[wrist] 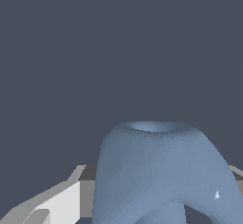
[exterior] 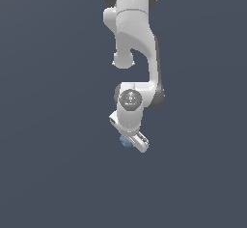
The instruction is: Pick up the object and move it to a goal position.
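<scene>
Exterior view: the white arm (exterior: 132,34) hangs down from the top edge of the frame against a flat dark grey-blue backdrop. The wrist joint with its round dark cap (exterior: 130,98) sits above the hand body, which is tilted, its lower end slanting toward the exterior view's right. The pincer (exterior: 131,141) is at the lowest end of the arm. The object (exterior: 125,141), a small muted-blue blob, shows at the pincer's tip, touching the white hand body and peeking out on the side toward the exterior view's left. Only part of the object is visible; the rest is hidden behind the hand. No finger can be made out separately at this size.

Wrist view: the object (wrist: 156,171) fills the lower middle of the frame, directly in front of the camera and very close. It is blue, rounded, with a shallow rimmed dimple on its crown and a concave notch cut into its underside, leaving two leg-like lobes. A white and grey finger (wrist: 57,204) lies flush beside one lobe; a grey sliver of the other finger (wrist: 237,173) shows past the opposite lobe. The pincer is pinching the object between its fingers.
</scene>
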Tool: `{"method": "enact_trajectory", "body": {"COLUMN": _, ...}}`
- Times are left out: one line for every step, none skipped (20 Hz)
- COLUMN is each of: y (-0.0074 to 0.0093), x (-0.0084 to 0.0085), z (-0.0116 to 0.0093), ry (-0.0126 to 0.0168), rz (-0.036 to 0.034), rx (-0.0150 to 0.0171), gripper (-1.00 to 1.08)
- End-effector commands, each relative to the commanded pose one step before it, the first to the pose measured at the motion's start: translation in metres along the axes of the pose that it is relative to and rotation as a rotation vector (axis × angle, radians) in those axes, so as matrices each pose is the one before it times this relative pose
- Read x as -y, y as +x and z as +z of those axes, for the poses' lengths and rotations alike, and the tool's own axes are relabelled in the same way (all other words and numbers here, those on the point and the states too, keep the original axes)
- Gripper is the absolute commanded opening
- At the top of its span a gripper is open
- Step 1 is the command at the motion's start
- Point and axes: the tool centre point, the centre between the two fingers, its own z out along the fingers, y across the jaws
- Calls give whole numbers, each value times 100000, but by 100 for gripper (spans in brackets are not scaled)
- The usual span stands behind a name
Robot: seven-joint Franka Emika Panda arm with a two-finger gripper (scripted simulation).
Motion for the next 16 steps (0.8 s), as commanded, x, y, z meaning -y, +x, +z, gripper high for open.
{"method": "enact_trajectory", "body": {"y": -259, "x": -148, "z": -364, "ry": 54, "rz": -19, "rx": -39, "gripper": -100}}
{"method": "enact_trajectory", "body": {"y": -154, "x": -100, "z": -190, "ry": 0, "rz": 0, "rx": 0, "gripper": -100}}
{"method": "enact_trajectory", "body": {"y": -176, "x": -115, "z": -218, "ry": 0, "rz": 0, "rx": 0, "gripper": -100}}
{"method": "enact_trajectory", "body": {"y": -199, "x": -130, "z": -246, "ry": 0, "rz": 0, "rx": 0, "gripper": -100}}
{"method": "enact_trajectory", "body": {"y": -223, "x": -145, "z": -276, "ry": 0, "rz": 0, "rx": 0, "gripper": -100}}
{"method": "enact_trajectory", "body": {"y": -247, "x": -161, "z": -306, "ry": 0, "rz": 0, "rx": 0, "gripper": -100}}
{"method": "enact_trajectory", "body": {"y": -273, "x": -178, "z": -338, "ry": 0, "rz": 0, "rx": 0, "gripper": -100}}
{"method": "enact_trajectory", "body": {"y": -298, "x": -194, "z": -370, "ry": 0, "rz": 0, "rx": 0, "gripper": -100}}
{"method": "enact_trajectory", "body": {"y": -309, "x": -225, "z": -405, "ry": 45, "rz": 26, "rx": 46, "gripper": -100}}
{"method": "enact_trajectory", "body": {"y": -350, "x": -228, "z": -435, "ry": 0, "rz": 0, "rx": 0, "gripper": -100}}
{"method": "enact_trajectory", "body": {"y": -377, "x": -245, "z": -468, "ry": 0, "rz": 0, "rx": 0, "gripper": -100}}
{"method": "enact_trajectory", "body": {"y": -403, "x": -262, "z": -501, "ry": 0, "rz": 0, "rx": 0, "gripper": -100}}
{"method": "enact_trajectory", "body": {"y": -429, "x": -278, "z": -535, "ry": 0, "rz": 0, "rx": 0, "gripper": -100}}
{"method": "enact_trajectory", "body": {"y": -456, "x": -295, "z": -569, "ry": 0, "rz": 0, "rx": 0, "gripper": -100}}
{"method": "enact_trajectory", "body": {"y": -484, "x": -309, "z": -598, "ry": 39, "rz": -15, "rx": 55, "gripper": -100}}
{"method": "enact_trajectory", "body": {"y": -495, "x": -320, "z": -619, "ry": 0, "rz": 0, "rx": 0, "gripper": -100}}
